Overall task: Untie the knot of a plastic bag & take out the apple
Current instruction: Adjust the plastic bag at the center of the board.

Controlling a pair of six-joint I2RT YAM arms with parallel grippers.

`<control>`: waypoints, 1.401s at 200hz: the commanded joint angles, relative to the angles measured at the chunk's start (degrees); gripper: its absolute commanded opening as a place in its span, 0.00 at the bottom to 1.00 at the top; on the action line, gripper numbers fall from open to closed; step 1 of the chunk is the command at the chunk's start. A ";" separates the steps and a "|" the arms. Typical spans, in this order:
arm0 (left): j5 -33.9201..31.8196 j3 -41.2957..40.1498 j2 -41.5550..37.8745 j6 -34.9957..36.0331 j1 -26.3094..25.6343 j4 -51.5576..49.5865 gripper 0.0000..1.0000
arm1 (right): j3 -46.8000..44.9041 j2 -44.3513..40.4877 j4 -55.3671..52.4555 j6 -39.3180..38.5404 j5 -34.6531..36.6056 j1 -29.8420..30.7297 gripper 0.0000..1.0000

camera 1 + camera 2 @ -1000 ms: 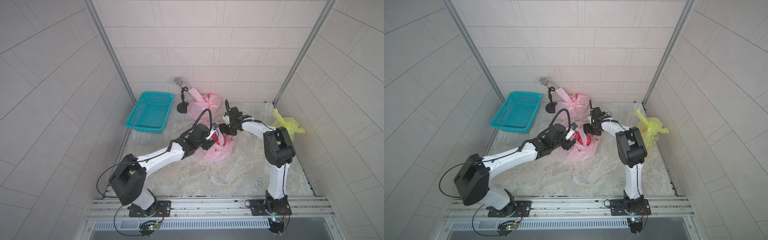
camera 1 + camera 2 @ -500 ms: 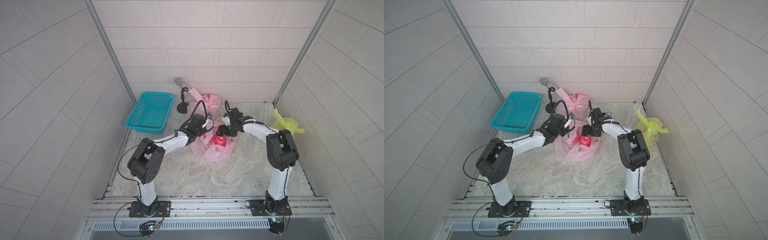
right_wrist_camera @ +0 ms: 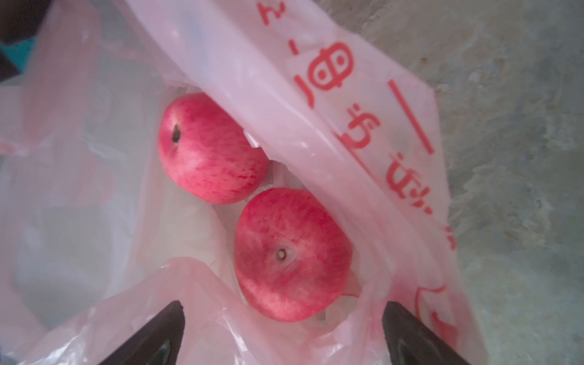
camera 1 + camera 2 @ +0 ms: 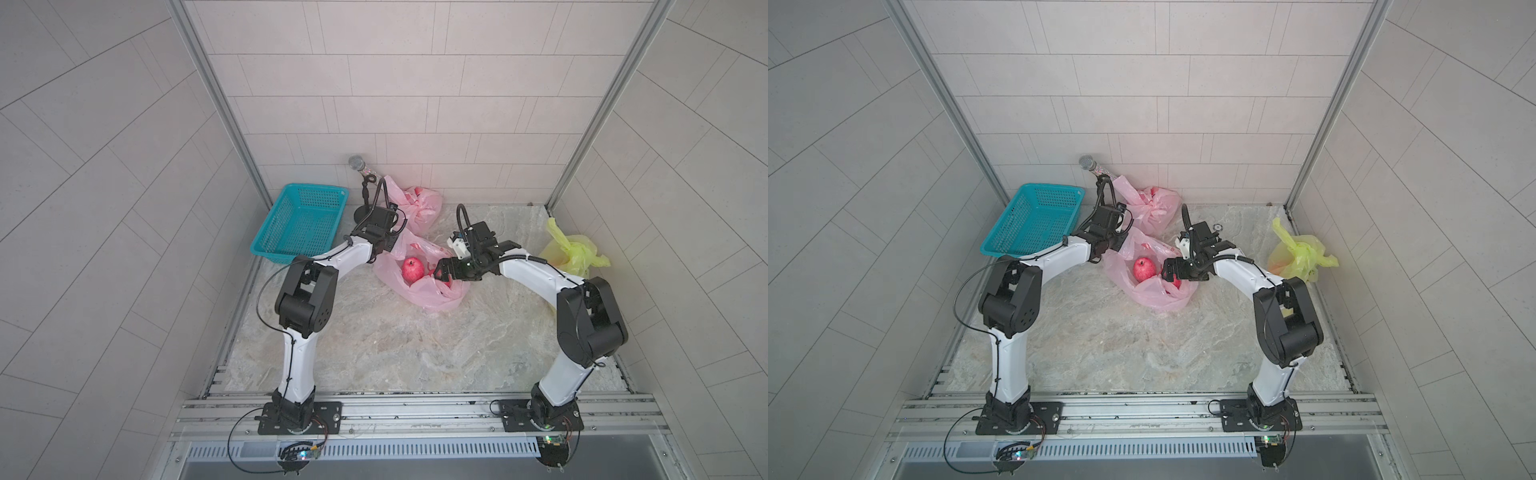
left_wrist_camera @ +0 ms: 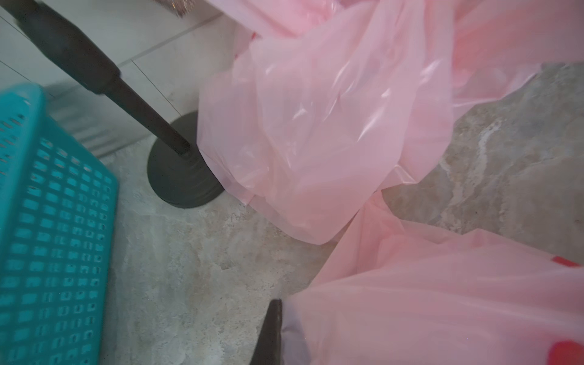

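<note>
The pink plastic bag (image 4: 432, 296) (image 4: 1154, 298) lies mid-table with its mouth wide; no knot shows on it. A red apple (image 4: 411, 268) (image 4: 1144, 269) (image 3: 211, 148) sits bare inside, and a second apple (image 3: 292, 252) lies beside it, partly under film. My left gripper (image 4: 385, 248) (image 5: 281, 331) is shut on the bag's far-left edge; one dark finger (image 5: 271, 328) shows and pink film hides the other. Over the bag's right rim my right gripper (image 4: 440, 272) (image 3: 284, 308) stands open, its fingers on either side of the nearer apple and apart from it.
A teal basket (image 4: 299, 224) sits at the back left. A black microphone stand (image 4: 365, 199) and another pink bag (image 4: 415, 203) stand just behind my left gripper. A knotted yellow bag (image 4: 573, 253) lies by the right wall.
My left arm drew back from the bag's mouth to its far-left edge and shut there. The right jaws widened. The bag's mouth spread and the apple now shows plainly.
</note>
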 commanded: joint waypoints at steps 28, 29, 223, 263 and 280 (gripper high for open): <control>7.37 1.56 3.89 -12.95 2.61 -9.39 0.00 | -7.00 -1.49 -1.89 -2.81 3.69 4.20 0.96; 7.52 1.56 3.92 -13.04 2.70 -9.50 0.00 | -7.18 -1.56 -1.81 -2.81 3.82 4.32 0.96; 20.45 -19.69 -9.55 -22.96 7.24 6.48 0.40 | -14.30 -7.93 -1.80 -1.60 13.14 5.12 0.91; 20.67 -24.28 -18.35 -21.76 7.24 6.48 0.55 | -11.19 -9.18 -4.59 -1.80 11.28 6.15 0.94; 21.42 -25.15 -21.32 -21.33 7.20 5.42 0.58 | -10.28 -9.60 -5.48 -1.84 10.58 6.32 0.95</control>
